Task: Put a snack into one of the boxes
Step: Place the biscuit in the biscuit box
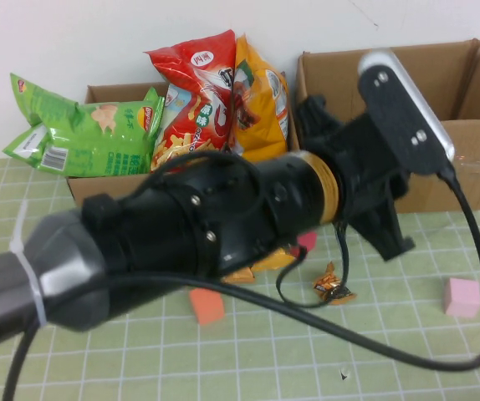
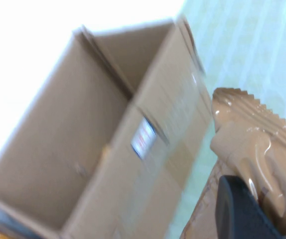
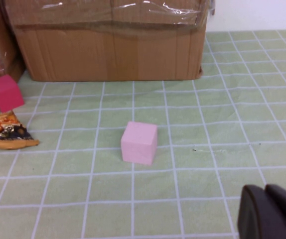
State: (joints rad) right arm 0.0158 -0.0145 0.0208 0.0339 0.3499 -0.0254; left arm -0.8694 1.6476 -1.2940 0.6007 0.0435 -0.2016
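Note:
My left gripper point(image 1: 365, 180) is raised at mid-table in front of the open right cardboard box point(image 1: 474, 117), largely hidden by its wrist camera in the high view. In the left wrist view it point(image 2: 262, 199) is shut on a glossy tan snack packet point(image 2: 252, 144) with a serrated edge, held beside that box point(image 2: 83, 139), inside which a small yellow-orange thing shows. The left box point(image 1: 98, 180) holds green point(image 1: 89, 134), red point(image 1: 194, 92) and yellow point(image 1: 261, 100) chip bags. My right gripper point(image 3: 270, 211) is shut and empty, raised over the mat; it does not show in the high view.
A small orange-brown wrapped snack point(image 1: 332, 284) lies on the green grid mat, also in the right wrist view point(image 3: 6, 130). Foam cubes lie around: orange point(image 1: 206, 305), pink point(image 1: 462, 296) point(image 3: 139, 143), red point(image 1: 307, 241) point(image 3: 5, 92). The left arm's cable loops over the mat.

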